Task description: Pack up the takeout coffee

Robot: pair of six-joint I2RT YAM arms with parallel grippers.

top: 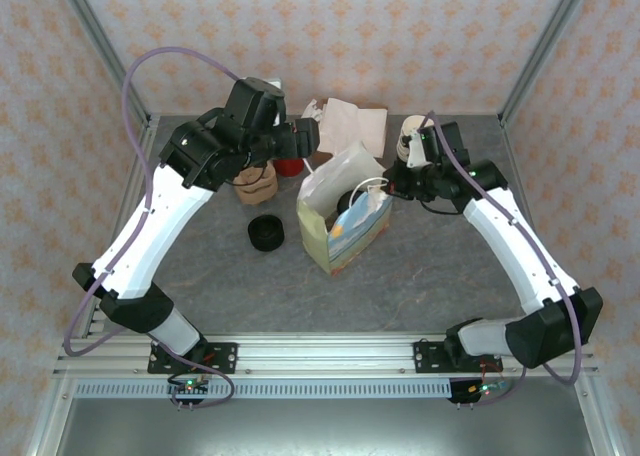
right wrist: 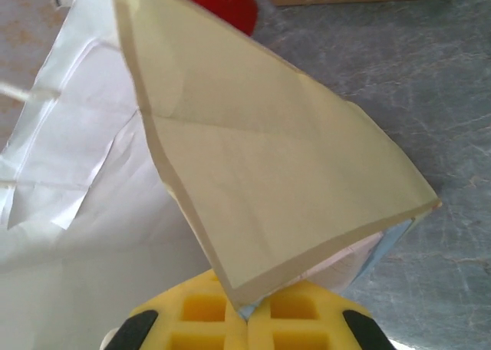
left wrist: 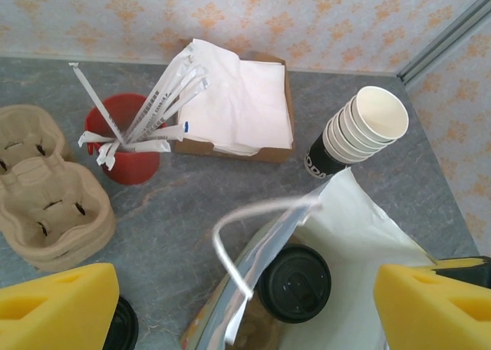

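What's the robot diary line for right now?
left end effector: open over bag | right end effector: shut on bag edge | lidded coffee cup: inside bag

Item: takeout coffee (left wrist: 294,283), one cup, its round black plastic lid fitted and facing up. It stands upright inside the open paper bag (left wrist: 360,235). I see it from above, its body mostly hidden beneath the lid.

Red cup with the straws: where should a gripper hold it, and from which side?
I would grip the red cup by its wall, from the bare table side nearest the left wrist camera. The straws fill its mouth, cup carriers at one flank, the napkin box at the other.
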